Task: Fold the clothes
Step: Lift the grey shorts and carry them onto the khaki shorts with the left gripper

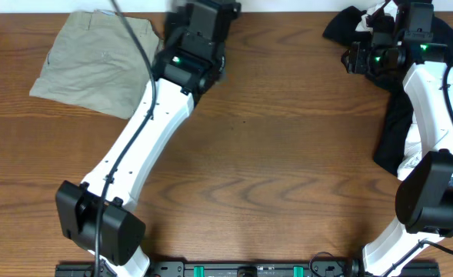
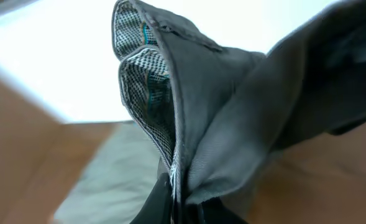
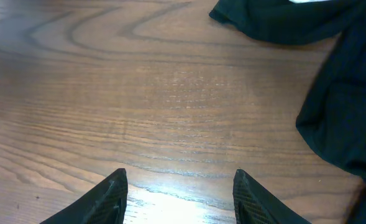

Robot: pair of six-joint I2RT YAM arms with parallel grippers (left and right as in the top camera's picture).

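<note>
My left gripper (image 2: 178, 202) is shut on the mid-grey woven shorts (image 2: 232, 112) and holds them up, with the checked waistband lining showing at the top. In the overhead view this gripper (image 1: 199, 19) is at the table's far edge, and the arm hides most of the grey shorts. The beige khaki shorts (image 1: 95, 61) lie folded at the far left, just beside it, and also show in the left wrist view (image 2: 108, 180). My right gripper (image 3: 179, 180) is open and empty above bare wood. In the overhead view it (image 1: 357, 55) is at the far right, next to the black garments (image 1: 399, 131).
The black garments (image 3: 338, 106) lie heaped along the right side, under and around the right arm, with a bit of white cloth (image 1: 380, 11) at the far right corner. The wooden table (image 1: 288, 154) shows between the two arms.
</note>
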